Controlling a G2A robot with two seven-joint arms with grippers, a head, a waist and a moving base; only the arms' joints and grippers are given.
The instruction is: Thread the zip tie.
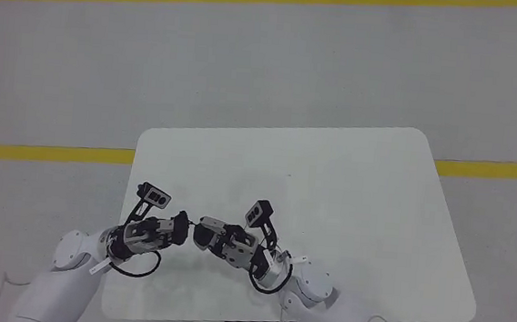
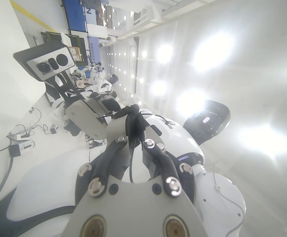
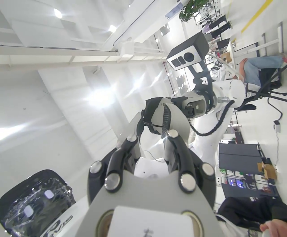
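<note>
I am seeing both arms held well above the near side of the white table, with the two grippers meeting tip to tip above it. The left gripper and the right gripper are facing each other and almost touching.

In the left wrist view, the left gripper's fingers are pressing together at the tips and pinching the black zip tie. The tie's thin strap is hanging back from the pinch between the two fingers and curving a little near the palm. The right gripper is sitting just beyond these fingertips.

In the right wrist view, the right gripper's fingers are also drawing together at their dark-padded tips. A thin black strand of the zip tie is crossing from one finger to the other just behind the tips, so I am reading this gripper as closing around the tie but not pinching it yet. I cannot make out the exact contact under the pads. The left gripper is sitting right behind those tips.

The zip tie is being held in the air between the two grippers, not lying on the table.
</note>
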